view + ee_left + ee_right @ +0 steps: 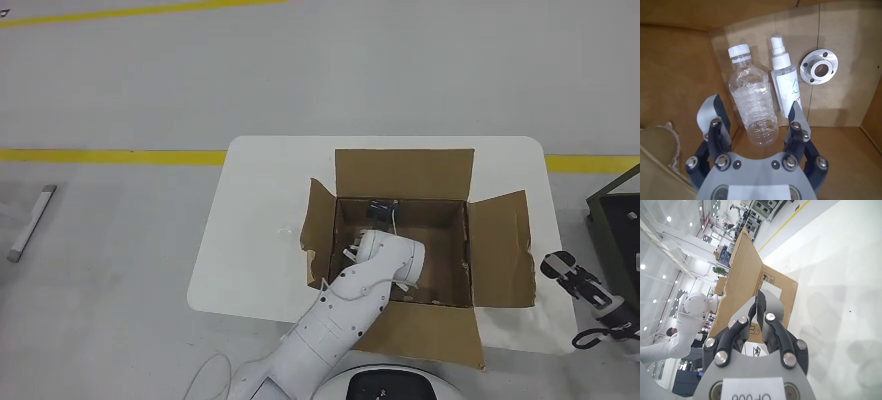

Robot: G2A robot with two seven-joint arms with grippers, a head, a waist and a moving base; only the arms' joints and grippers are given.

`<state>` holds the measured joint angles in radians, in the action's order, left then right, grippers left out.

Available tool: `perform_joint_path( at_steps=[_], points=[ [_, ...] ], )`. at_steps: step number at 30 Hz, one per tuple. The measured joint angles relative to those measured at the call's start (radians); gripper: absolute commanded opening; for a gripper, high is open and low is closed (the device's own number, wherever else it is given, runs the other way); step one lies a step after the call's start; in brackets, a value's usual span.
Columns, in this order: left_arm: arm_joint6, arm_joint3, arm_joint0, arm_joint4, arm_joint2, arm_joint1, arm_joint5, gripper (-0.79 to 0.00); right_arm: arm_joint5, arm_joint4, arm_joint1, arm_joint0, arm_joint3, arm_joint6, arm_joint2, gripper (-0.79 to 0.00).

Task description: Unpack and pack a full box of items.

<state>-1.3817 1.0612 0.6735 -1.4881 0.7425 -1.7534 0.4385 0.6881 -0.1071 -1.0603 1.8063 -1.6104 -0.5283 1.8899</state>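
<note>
An open cardboard box point(404, 175) stands on the white table point(260, 230), and the left arm reaches down into it. On the box floor lie a clear plastic bottle point(751, 94) with a white cap, a white spray bottle point(786, 83) beside it, and a metal flange point(818, 66). My left gripper point(759, 111) hangs open above the clear bottle's lower half, a finger on each side, not touching it. My right gripper point(758, 306) is shut with nothing in it, off the table's right side point(590, 295), with the box's outer wall point(745, 275) in front of it.
The box's four flaps are folded outward; the near flap point(430, 335) overhangs the table's front edge. A torn flap edge point(668, 136) is close to the left gripper. A dark cart point(620, 225) stands right of the table. Bare table lies left of the box.
</note>
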Motion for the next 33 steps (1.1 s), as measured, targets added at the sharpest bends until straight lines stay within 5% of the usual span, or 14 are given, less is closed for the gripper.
perform_joint_path(
  at_steps=[6,8,33],
  points=[
    [-0.007,-0.032,0.005,-0.023,0.021,-0.019,-0.007,-0.206,-0.001,0.004,0.0,-0.005,0.003,-0.003,-0.001,-0.733],
    [-0.009,-0.042,0.006,-0.03,0.027,-0.024,-0.009,-0.265,-0.001,0.005,0.0,-0.007,0.006,-0.004,0.0,-0.733],
    [0.033,-0.221,-0.027,-0.034,0.084,-0.075,-0.02,-0.246,-0.002,0.006,0.001,-0.013,0.019,-0.006,0.005,-0.763]
  ],
)
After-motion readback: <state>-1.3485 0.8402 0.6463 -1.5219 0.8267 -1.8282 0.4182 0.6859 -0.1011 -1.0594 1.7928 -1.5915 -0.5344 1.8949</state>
